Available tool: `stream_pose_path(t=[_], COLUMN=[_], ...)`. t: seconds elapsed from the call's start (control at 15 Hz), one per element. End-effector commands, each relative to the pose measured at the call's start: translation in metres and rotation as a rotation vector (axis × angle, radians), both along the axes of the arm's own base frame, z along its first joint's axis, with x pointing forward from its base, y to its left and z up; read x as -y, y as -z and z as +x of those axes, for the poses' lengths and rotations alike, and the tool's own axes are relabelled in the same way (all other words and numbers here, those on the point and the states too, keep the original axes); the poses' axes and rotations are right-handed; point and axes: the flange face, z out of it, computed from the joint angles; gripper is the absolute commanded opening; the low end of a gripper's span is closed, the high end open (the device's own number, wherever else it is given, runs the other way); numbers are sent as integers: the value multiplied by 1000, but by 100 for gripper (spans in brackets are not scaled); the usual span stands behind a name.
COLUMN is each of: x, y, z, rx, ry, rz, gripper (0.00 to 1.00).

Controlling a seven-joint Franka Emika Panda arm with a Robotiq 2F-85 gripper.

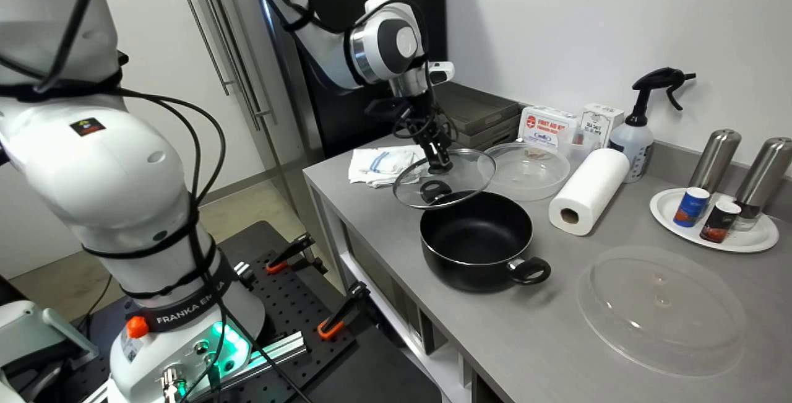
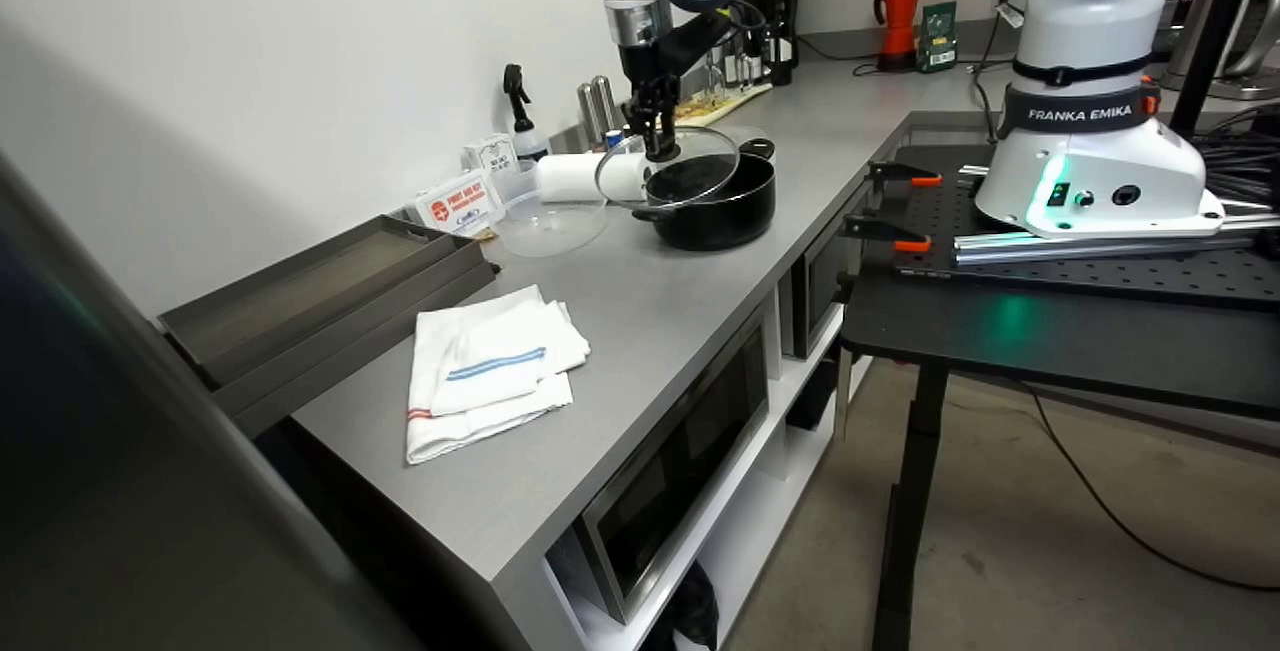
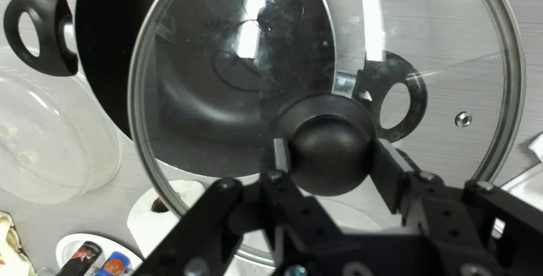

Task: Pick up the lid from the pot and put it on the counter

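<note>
Your black two-fingered hand (image 3: 333, 157) clasps the single dark knob (image 3: 331, 174) of one round, metal-rimmed glass lid (image 1: 459, 179), raised partly over one wide black two-handled pot (image 1: 479, 239) on the grey worktop (image 1: 387, 214).

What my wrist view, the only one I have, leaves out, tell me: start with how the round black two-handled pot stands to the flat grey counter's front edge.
Observer: In both exterior views, the round black two-handled pot stands wholly on the flat grey counter, set back from its straight front edge.
Operator: Now name something standing between the white cylindrical paper-towel roll and the plain white wall.
Observer: A translucent plastic spray bottle with a black trigger head, upright.
Operator: Last, my pincer holds the round clear-glass lid; tell me what sits between the folded white cloth and that wall.
Observer: A stack of flat, rectangular dark-grey trays.
</note>
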Motion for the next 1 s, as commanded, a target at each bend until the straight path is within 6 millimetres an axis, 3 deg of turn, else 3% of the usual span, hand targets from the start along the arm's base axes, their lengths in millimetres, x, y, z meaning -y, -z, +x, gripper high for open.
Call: stream_pose_path(t=[0.0, 0.93], x=[-24, -107], y=[-14, 8], z=[2, 17], rx=[7, -34], ry=[-18, -170], rz=[-32, -109], gripper=[25, 25])
